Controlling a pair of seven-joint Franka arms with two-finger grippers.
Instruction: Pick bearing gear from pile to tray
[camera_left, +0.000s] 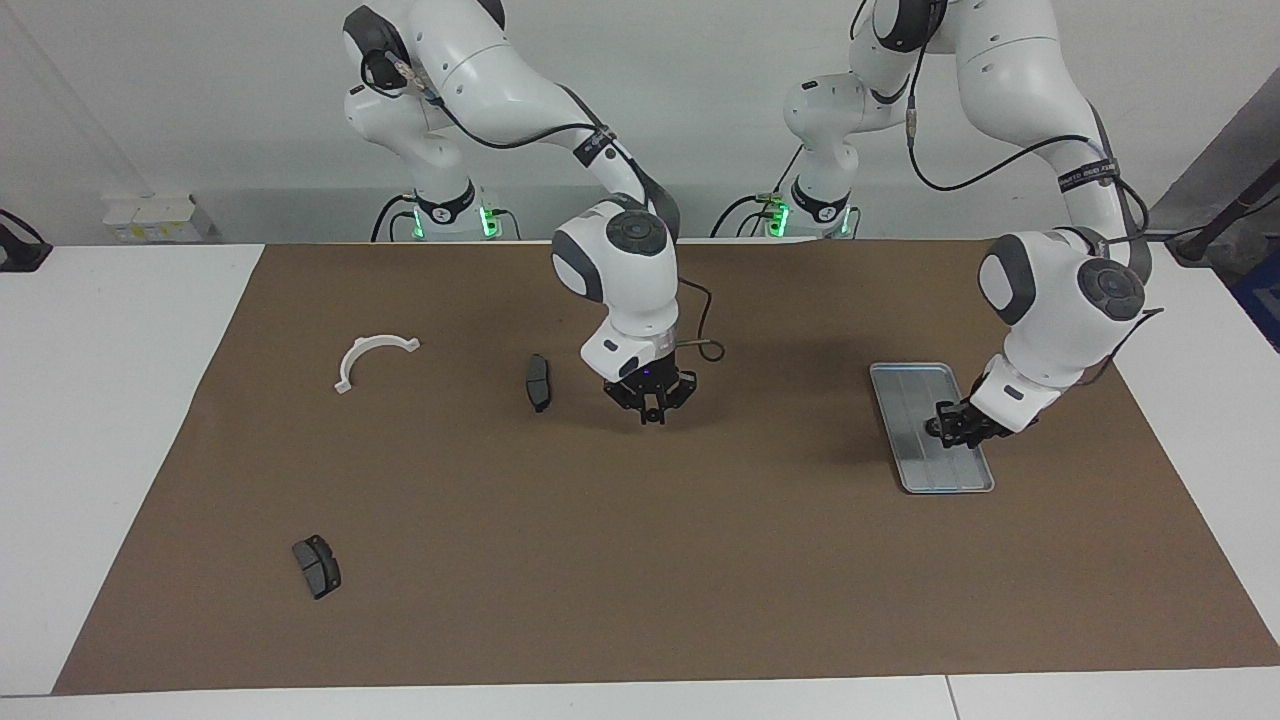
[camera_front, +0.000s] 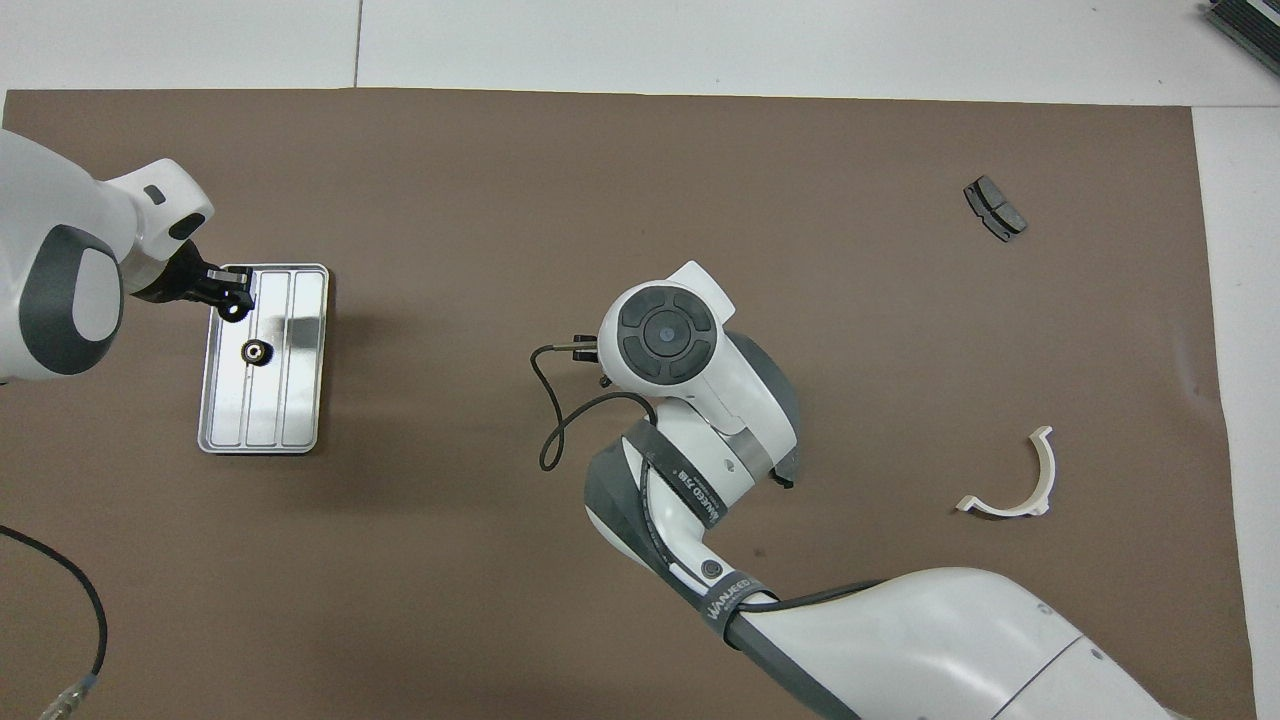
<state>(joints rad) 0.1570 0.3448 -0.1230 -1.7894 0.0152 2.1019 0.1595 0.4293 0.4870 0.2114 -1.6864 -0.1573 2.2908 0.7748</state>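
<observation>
On the tray (camera_front: 300, 380): you have one small black ring (camera_front: 256, 351), lying on the tray's middle lane, about halfway along it.
Tray's place: toward the left arm's end of the counter, its long axis running away from the robots' edge; the ring is round, so no axis of its own matters.
Left end effector (camera_front: 232, 295): it hangs low over the tray, just beside the ring. I judge this a release or a check over the tray, not a fresh pick.
Its fingers: they are partly apart, but you cannot tell whether they carry a second ring.
Right end effector (camera_left: 650, 400): fingertips a little apart, holding nothing you can see, low over the middle of the counter.
Nearest part to it: a dark brake pad (camera_left: 537, 382) lies just beside it, toward the right arm's end.
Other parts: a white bracket (camera_left: 372, 358) and a second brake pad (camera_left: 316, 566), both well apart, toward the right arm's end.
Which arm for the next pick: the right one is nearer to what is left, but you see no loose ring on the counter.
Hidden: from the facing camera the left end effector covers the ring; from overhead the right arm covers its own end effector and most of the nearby pad.
</observation>
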